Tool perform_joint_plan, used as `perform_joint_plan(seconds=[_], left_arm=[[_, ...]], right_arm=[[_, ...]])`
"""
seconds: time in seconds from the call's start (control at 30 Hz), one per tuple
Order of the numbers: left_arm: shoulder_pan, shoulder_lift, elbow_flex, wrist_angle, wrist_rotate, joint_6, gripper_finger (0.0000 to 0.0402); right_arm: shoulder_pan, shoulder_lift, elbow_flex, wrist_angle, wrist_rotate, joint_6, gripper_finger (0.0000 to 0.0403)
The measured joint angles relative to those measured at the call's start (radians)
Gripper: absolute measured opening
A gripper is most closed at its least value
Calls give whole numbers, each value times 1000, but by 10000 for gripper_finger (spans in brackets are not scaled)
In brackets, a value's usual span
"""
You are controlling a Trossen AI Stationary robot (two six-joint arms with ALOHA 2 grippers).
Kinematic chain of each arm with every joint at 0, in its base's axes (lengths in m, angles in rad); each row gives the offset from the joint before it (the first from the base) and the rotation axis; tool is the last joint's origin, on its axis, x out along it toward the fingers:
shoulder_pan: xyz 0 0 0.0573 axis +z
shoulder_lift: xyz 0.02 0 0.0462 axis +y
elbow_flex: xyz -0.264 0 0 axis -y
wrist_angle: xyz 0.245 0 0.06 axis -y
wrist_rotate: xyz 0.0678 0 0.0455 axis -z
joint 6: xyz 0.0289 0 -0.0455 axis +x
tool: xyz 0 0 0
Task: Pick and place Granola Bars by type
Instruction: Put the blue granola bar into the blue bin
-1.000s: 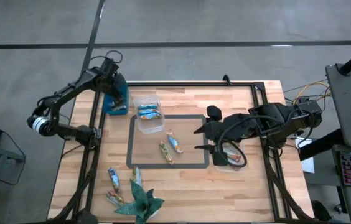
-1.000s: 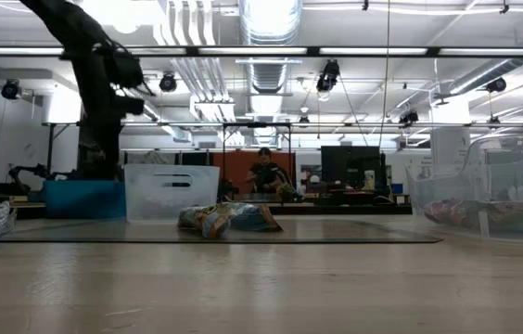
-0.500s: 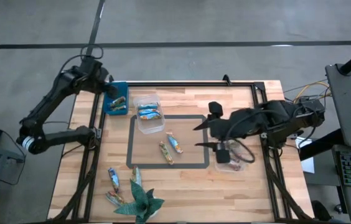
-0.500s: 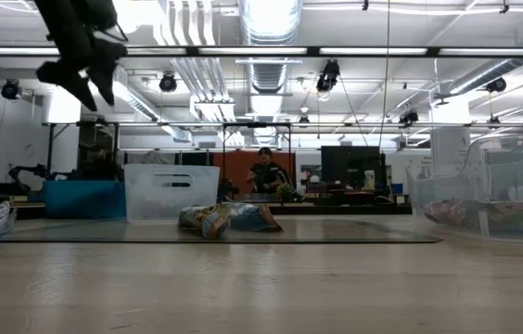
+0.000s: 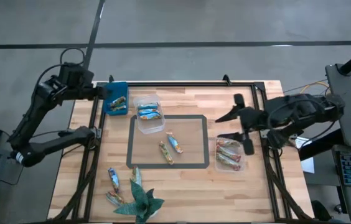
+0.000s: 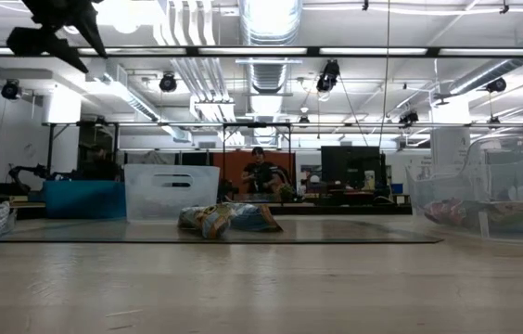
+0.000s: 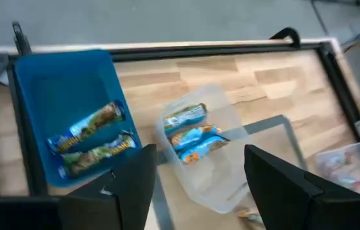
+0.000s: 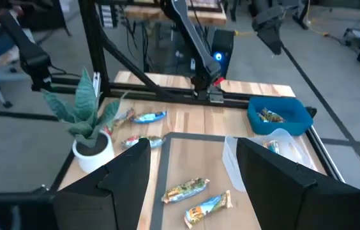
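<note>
Two granola bars point(image 5: 170, 148) lie mid-table, long axes diagonal, nearer the empty, open right gripper point(image 5: 236, 126); left gripper point(image 5: 102, 93) also open, empty.

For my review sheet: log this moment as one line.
left claw: open, empty, raised by blue bin | right claw: open, empty, over clear tub | two bars in taped rectangle

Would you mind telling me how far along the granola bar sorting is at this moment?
Partly done. Sorted so far: two bars in the blue bin, three in the clear tub beside it, several in the right-hand tub. Nothing is in hand: the left hand and right hand are open and empty. Left: two bars inside the taped rectangle and three by the potted plant.
</note>
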Motion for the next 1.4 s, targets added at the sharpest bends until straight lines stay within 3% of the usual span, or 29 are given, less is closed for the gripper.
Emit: perform_joint_plan(seconds=[0.43,0.6,0.77,1.0,1.4], left_arm=[[-51,-36,-2,-19,40,-183,217],[-75,-36,-2,-18,39,-212,217],[-88,-36,-2,-17,14,-231,217],[-88,-36,-2,-16,12,-231,217],[-88,-34,-3,-15,11,-223,217]], right_arm=[[0,-386,-450,211,30,147,224],[0,-501,-591,231,38,128,224],[0,-628,-741,301,123,159,224],[0,-835,-966,448,96,226,224],[0,-1019,-1214,584,80,263,224]])
